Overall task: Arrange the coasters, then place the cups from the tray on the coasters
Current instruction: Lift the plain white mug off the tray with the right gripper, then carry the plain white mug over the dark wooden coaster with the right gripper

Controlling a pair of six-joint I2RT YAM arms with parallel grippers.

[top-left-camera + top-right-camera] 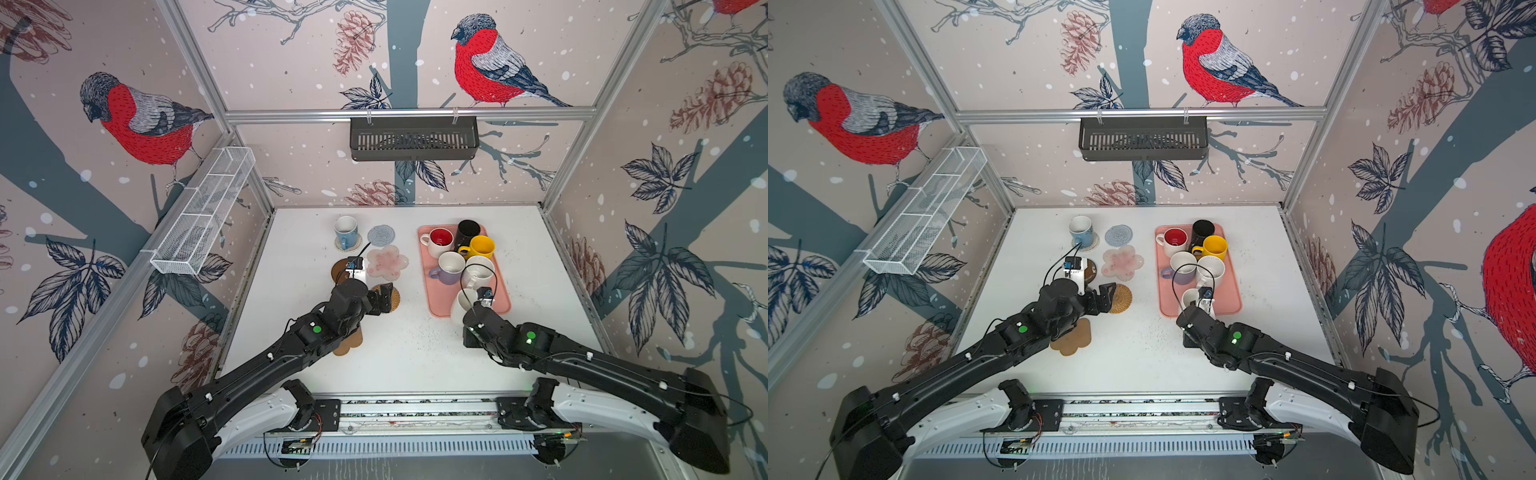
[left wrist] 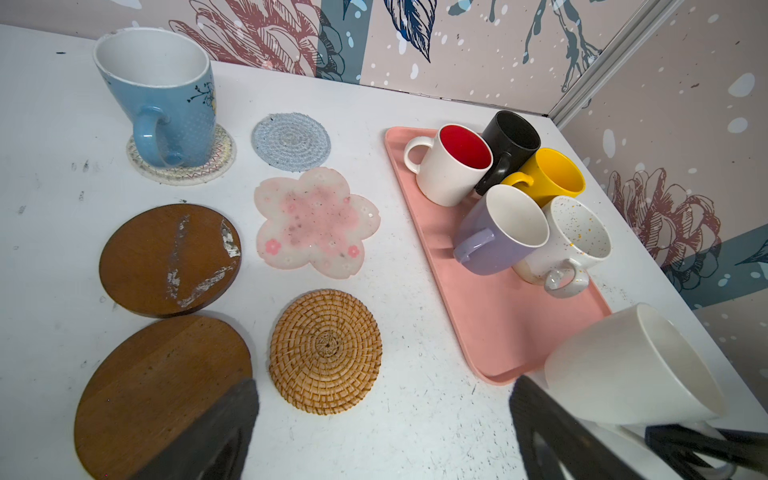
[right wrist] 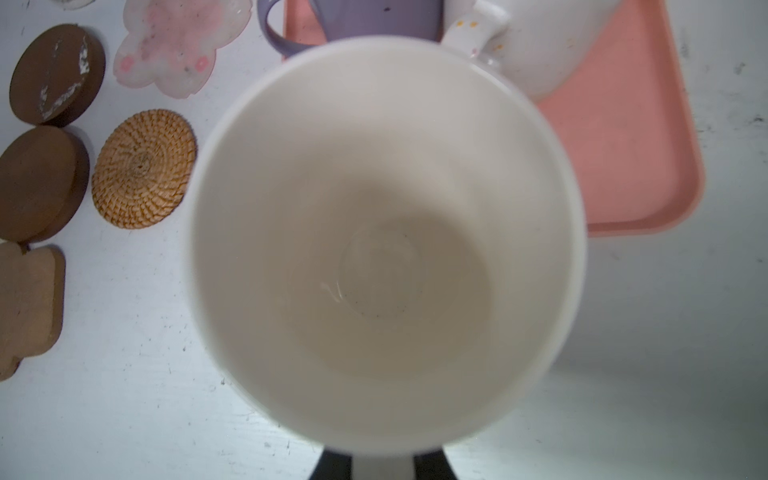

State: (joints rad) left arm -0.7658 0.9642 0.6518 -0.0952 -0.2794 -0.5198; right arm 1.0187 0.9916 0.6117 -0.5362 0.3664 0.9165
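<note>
jaws of the right gripper [image 3: 382,467] are pinched on the handle of a plain white cup [image 3: 386,232], whose mouth faces the wrist camera and fills most of that view. in both top views this cup sits tilted at the near left corner of the tray [image 1: 438,297]; whether its base touches the tray cannot be told. further back on the salmon-pink tray stand five more cups, packed close. a speckled white cup [image 2: 577,241] and a lavender cup [image 2: 503,232] are side by side. beyond them, at the tray's far end, are a yellow cup [image 2: 548,174], a black cup [image 2: 513,141] and a white cup with red inside [image 2: 453,166]. the tray lies right of the middle of the white table [image 1: 415,357], its long side running toward the far edge.

the left gripper [image 1: 1106,297] is spread wide and holds nothing, hanging over the left rim of the wicker round [image 1: 1123,298]. left of that round lie two brown discs close together, a scratched disc [image 2: 166,257] and a plain disc [image 2: 162,386] nearer the front edge. the cork flower [image 1: 1073,338] lies nearest the front edge, partly under the left arm. beyond the wicker round comes the pink flower [image 2: 316,220], then the grey-blue woven round [image 2: 291,141]. left of that, a light blue cup [image 2: 166,95] stands upright on the beige woven round [image 2: 183,172], nearest the far edge.
</note>
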